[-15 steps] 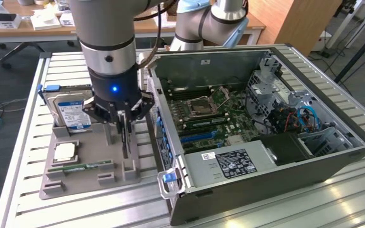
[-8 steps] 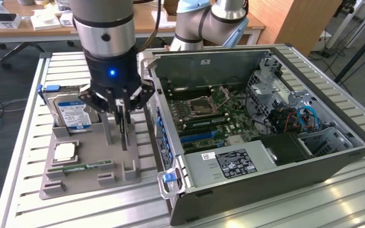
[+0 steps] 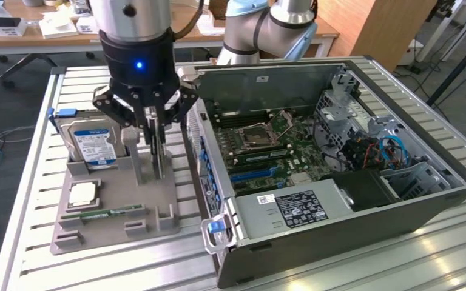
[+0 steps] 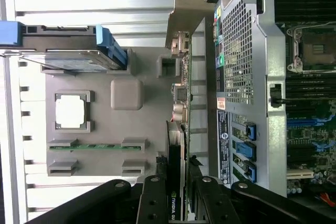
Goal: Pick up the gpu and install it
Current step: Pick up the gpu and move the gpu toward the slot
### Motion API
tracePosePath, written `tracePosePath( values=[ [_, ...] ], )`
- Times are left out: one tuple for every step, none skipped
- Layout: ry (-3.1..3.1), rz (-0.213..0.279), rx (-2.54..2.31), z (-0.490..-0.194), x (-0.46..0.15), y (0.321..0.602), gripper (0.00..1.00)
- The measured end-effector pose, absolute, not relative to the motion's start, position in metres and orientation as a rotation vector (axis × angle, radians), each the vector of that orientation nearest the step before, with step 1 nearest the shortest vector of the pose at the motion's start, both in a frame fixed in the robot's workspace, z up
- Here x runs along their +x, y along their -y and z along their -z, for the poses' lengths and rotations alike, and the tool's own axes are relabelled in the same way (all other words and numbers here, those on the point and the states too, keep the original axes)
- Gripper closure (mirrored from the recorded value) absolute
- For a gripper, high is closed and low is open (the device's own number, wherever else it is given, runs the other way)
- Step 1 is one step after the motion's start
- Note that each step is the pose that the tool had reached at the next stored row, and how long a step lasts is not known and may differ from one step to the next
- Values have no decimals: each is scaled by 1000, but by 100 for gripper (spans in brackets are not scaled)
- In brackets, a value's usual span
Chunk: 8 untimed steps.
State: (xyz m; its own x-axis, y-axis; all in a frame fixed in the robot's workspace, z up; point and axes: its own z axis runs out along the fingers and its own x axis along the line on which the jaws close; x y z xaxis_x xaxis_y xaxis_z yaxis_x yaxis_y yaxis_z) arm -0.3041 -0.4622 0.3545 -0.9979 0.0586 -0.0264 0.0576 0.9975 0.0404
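Observation:
The gpu [image 3: 155,159] hangs on edge from my gripper above the grey fixture [image 3: 107,236], left of the open computer case [image 3: 427,209] in the exterior view. My gripper [image 3: 153,138] reaches straight down over it, its black fingers [image 3: 146,121] closed against the card's two faces near its top edge. In the wrist view the gpu [image 4: 181,129] appears edge-on, its dark labelled end between the fingers [image 4: 155,195], with the gripper [image 4: 177,167] shut on it. The card's lower edge is clear of the fixture.
On the fixture, a hard drive [image 3: 94,142] with a blue-white label stands upright, and a CPU [image 3: 83,194] lies flat and a green memory stick [image 3: 104,213] stands on its long edge. Inside the case, the motherboard [image 3: 257,136] shows blue slots [image 3: 253,176]. The case wall [image 4: 241,61] is close beside the gpu.

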Motion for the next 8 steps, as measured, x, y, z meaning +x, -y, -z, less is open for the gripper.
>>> tracePosePath(
  values=[
    [-3112,-62,91,-359,-304,462,74],
    [-3112,-62,91,-363,-304,462,74],
    [-3112,-62,91,-368,-304,462,74],
    [-3112,-62,90,-372,-304,462,74],
    [-3112,-62,90,-377,-304,462,74],
    [-3112,-62,91,-381,-304,462,74],
    [-3112,-62,91,-385,-304,462,74],
    [-3112,-62,91,-389,-304,462,74]
  ],
)
